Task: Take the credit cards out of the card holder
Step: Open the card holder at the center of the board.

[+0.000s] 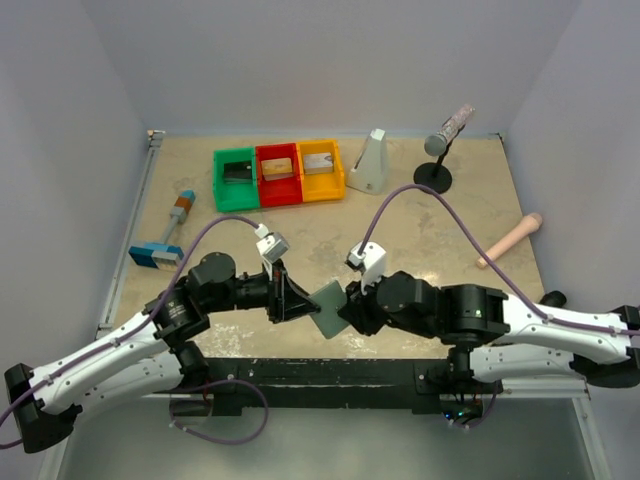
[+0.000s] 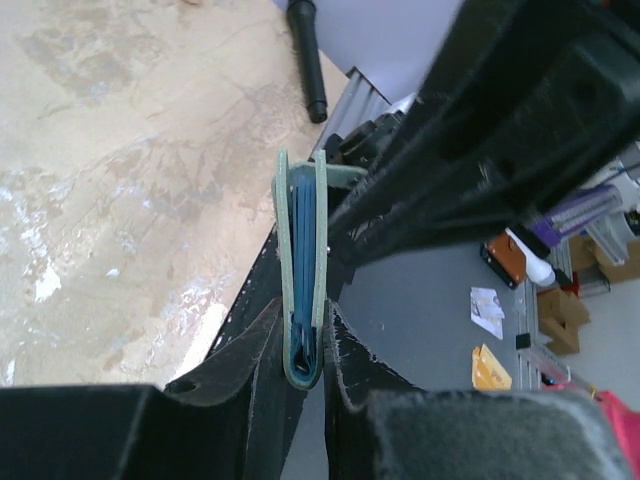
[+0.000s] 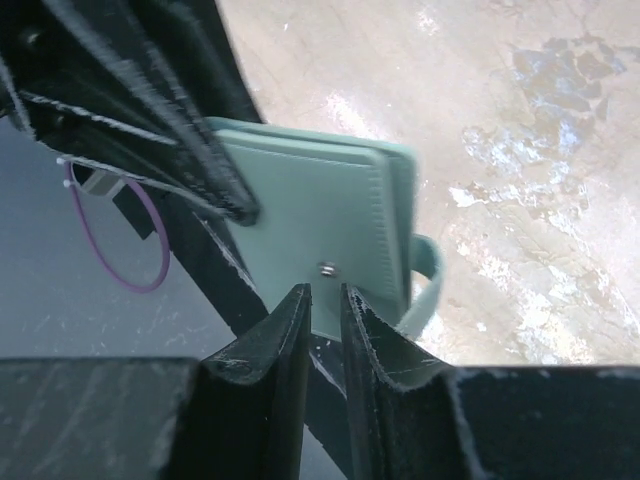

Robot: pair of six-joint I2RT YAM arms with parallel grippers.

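Blue-grey card holder point(image 2: 300, 250) hangs mid-air, edge-on, its fold end clamped in your left gripper point(image 2: 303, 340). Right gripper point(image 3: 326, 305) sits at the opposite edge, jaws narrow, can't tell if it's pinching.

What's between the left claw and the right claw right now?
The card holder, folded shut: the left claw pinches its fold, the right claw is at its other side. The top view shows this.
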